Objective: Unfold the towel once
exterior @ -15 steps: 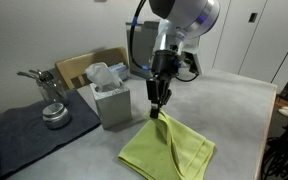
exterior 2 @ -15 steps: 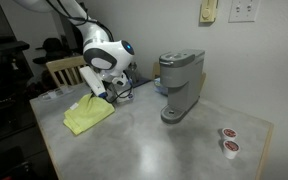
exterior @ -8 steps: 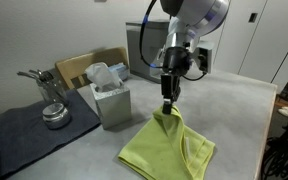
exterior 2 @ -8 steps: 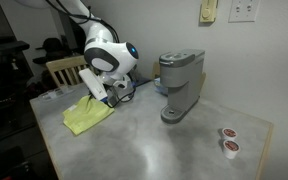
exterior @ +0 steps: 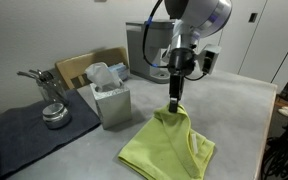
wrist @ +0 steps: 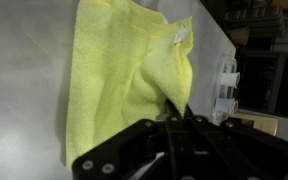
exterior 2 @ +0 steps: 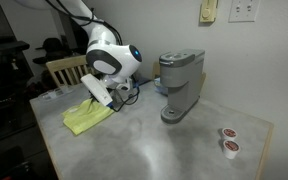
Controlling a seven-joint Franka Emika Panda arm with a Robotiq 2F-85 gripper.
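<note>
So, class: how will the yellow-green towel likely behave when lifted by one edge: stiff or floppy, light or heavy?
Probably floppy: the towel hangs in a peak from the gripper, with the rest sagging on the table. Likely light: one small pinch holds it up. Its fuzzy weave probably resists slipping.

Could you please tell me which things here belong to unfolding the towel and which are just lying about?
In the job: lime yellow-green cloth towel, lifted by one corner; gripper pinching it.
Lying about: silver-grey box; dark grey mat; grey coffee machine; two small pods; wooden chair.
</note>
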